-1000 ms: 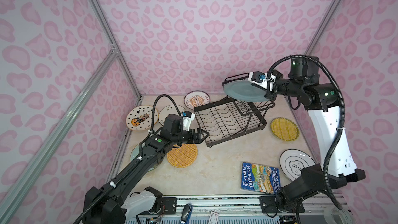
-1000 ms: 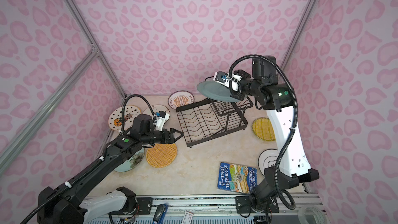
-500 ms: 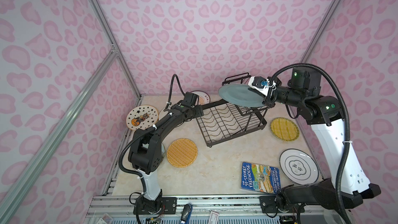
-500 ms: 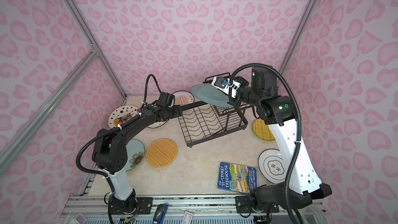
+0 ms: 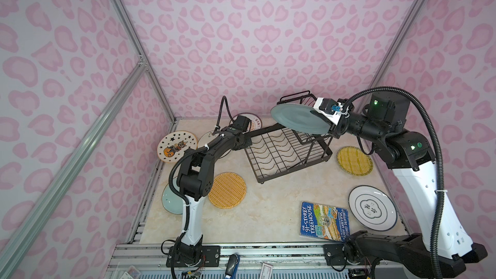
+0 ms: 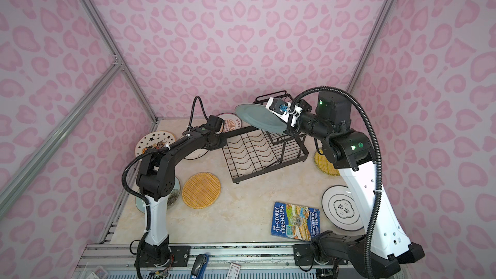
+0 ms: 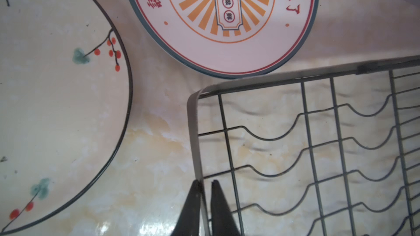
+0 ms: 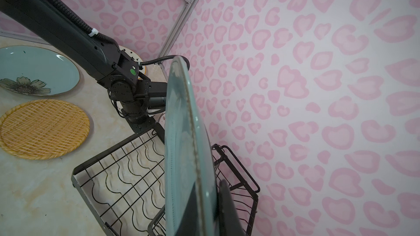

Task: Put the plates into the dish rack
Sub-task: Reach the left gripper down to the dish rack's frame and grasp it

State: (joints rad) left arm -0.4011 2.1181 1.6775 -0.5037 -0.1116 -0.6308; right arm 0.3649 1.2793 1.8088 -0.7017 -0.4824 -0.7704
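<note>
The star plate [image 5: 175, 146] lies furthest left on the tabletop [image 5: 268, 210], with the floral plate [image 8: 34, 71] and the orange woven plate [image 5: 226, 189] nearer the front. The left claw [image 7: 204, 183] is clenched on the dish rack [image 5: 284, 154] — its black fingertips [image 7: 194, 200] pinch the flat rim by a corner of the wide tray. Just beside that corner lie the sprig plate [image 7: 56, 110] and the sunburst plate [image 7: 227, 19], which is ringed with red Chinese characters.

Further right, the right claw [image 5: 318, 114] grasps the teal-grey plate [image 5: 292, 122] by its rim, holding it tilted in the air above the rack's raised basket. Past the rack lies the yellow woven plate [image 5: 354, 161]. At the front right a blue book [image 5: 323, 221] reads "THE 91-STOREY TREEHOUSE" and "ANDY GRIFFITHS & TERRY DENTON". The ring plate [image 5: 371, 208] just beside it has two dark characters at its centre.
</note>
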